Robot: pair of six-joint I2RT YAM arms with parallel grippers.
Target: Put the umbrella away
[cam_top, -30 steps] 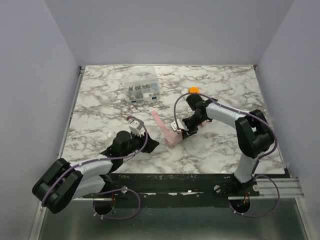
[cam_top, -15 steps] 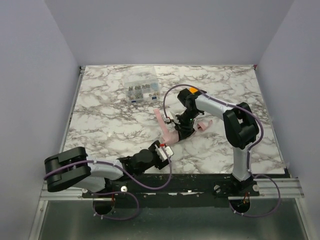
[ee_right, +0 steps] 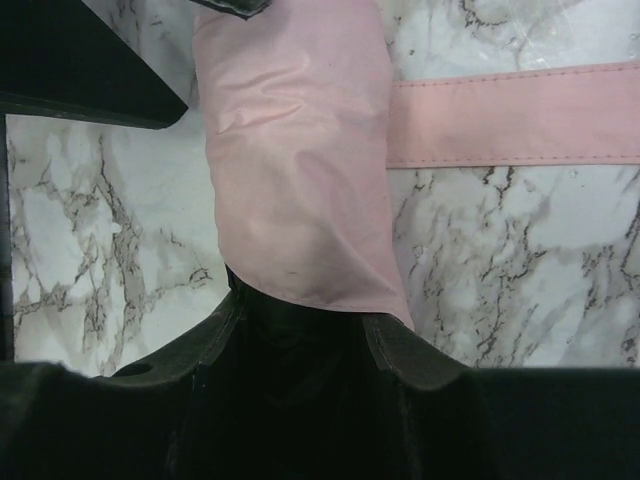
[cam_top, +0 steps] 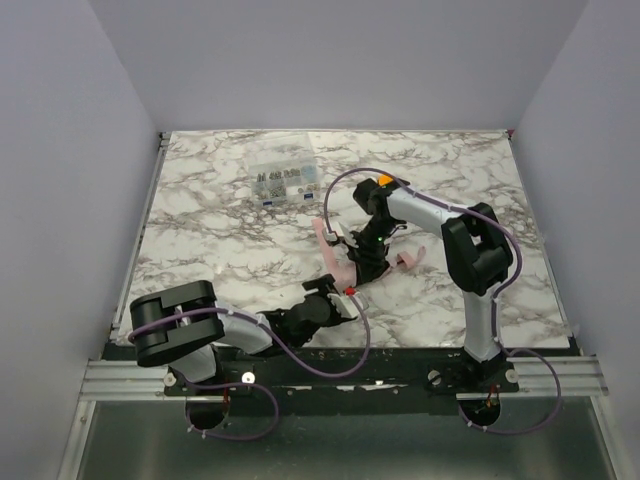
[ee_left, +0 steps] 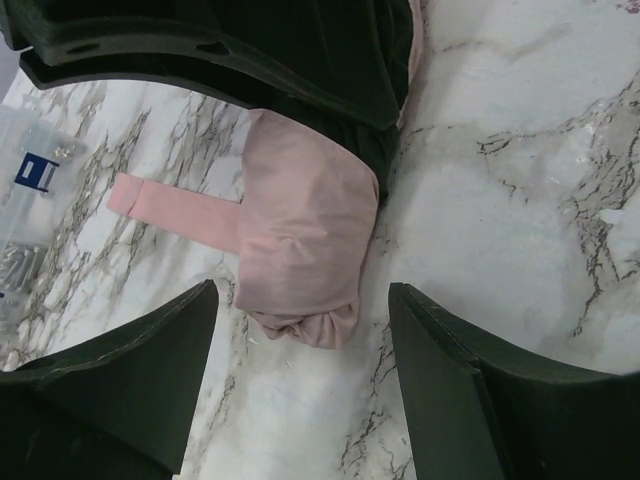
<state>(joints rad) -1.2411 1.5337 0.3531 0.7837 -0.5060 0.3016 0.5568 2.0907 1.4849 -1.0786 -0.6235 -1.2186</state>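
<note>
The umbrella [cam_top: 341, 268] is a pale pink short roll lying on the marble table, with a flat pink strap [cam_top: 320, 232] trailing from it. My right gripper [cam_top: 358, 262] is shut on the roll's far end; in the right wrist view the umbrella [ee_right: 290, 150] runs up out of the right gripper [ee_right: 300, 320]. My left gripper [cam_top: 336, 296] is open at the near end. In the left wrist view the umbrella [ee_left: 300, 240] has its puckered tip level with the left gripper [ee_left: 303, 295], and both fingers stand clear of the fabric.
A clear plastic parts box [cam_top: 285, 180] stands at the back of the table, also seen at the left edge as the box [ee_left: 25, 200]. A small orange gadget [cam_top: 384, 180] sits by the right arm. Another pink piece [cam_top: 410, 258] lies right of the roll.
My left arm has swung in from the left to the umbrella's near end, its jaws widening. The right gripper has stayed nearly in place with the roll in it.
</note>
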